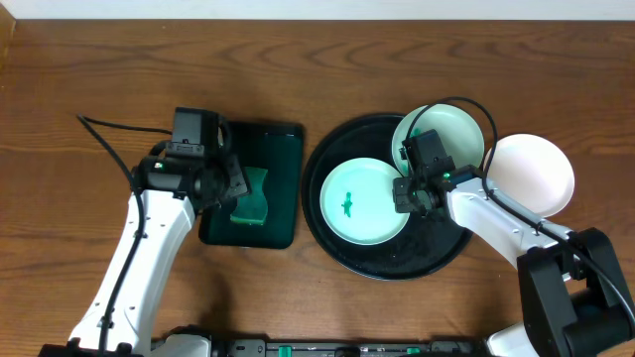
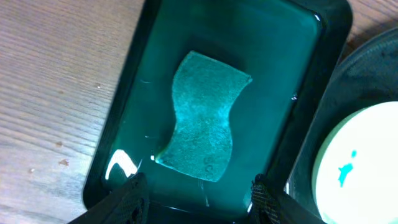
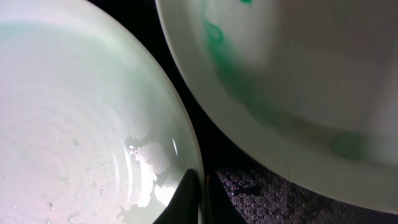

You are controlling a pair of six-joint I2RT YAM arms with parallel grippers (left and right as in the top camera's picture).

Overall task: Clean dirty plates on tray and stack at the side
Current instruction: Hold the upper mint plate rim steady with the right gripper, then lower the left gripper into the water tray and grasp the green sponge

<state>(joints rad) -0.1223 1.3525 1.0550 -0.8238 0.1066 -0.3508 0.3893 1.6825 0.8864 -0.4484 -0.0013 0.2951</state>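
Dark fingertips (image 2: 134, 196) of the left gripper (image 2: 198, 199) frame the bottom of the left wrist view. They stand wide apart with nothing between them, poised above the green tray (image 2: 273, 68). That small rectangular tray holds one thing, a wavy-edged green sponge (image 2: 202, 118) lying flat on its wet floor.

Just to its right on the wooden table (image 1: 99, 59) sits the black tray (image 1: 417, 253), large and round, which holds two of the plates. The smeared plate (image 1: 362, 213) lies flat, left of the tray's centre, with a small green mark in its middle. The second plate (image 1: 451, 124) rests at the tray's upper right rim. The third plate (image 1: 536, 174), plain white, sits on the table just beside the black tray's right edge.

The right gripper (image 1: 407, 193) is between the two plates on the tray, its fingers closed together at a plate's rim. Whether they actually pinch that rim cannot be told.

Counted: three plates, two trays, one sponge.
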